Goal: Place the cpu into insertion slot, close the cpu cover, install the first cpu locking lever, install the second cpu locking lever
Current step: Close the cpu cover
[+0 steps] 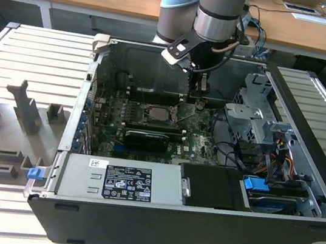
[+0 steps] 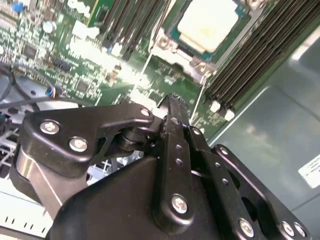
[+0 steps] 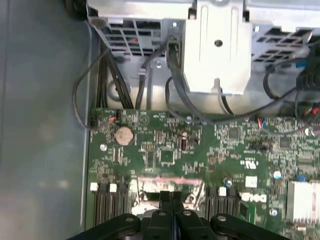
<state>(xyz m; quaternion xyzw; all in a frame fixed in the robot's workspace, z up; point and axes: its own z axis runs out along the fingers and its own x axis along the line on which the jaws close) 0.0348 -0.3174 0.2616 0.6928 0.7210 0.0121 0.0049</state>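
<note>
One robot arm reaches down into an open computer case (image 1: 301,179) that lies on its side on a slatted metal tabletop (image 1: 32,53). Its black end effector (image 1: 198,102) hangs low over the green circuit board (image 1: 200,143), just beside the insertion slot (image 1: 154,113), on the exterior view's right of it.

In the second wrist view the two fingers (image 2: 172,120) are pressed flat together in a clenched pose, and nothing can be seen between them. Their tips hover above the board near one corner of the slot. The first wrist view shows the same closed fingertips (image 3: 170,197) at the slot's edge.

The cpu (image 2: 207,25), a pale square chip, sits flat inside the slot. A silvery metal frame (image 2: 167,45) with screws at its corners lies around it. Long black memory slots (image 2: 250,60) run along both sides of the slot.

Farther along the board, the first wrist view shows a round coin battery (image 3: 123,134), black cables (image 3: 85,100) and a pale metal bracket (image 3: 217,45).

At the near side of the case lies a silver power supply box (image 1: 120,180). Grey plastic fixtures (image 1: 21,107) and a small blue clip (image 1: 34,173) rest on the tabletop at the exterior view's left. Wooden desks (image 1: 107,0) stand behind.
</note>
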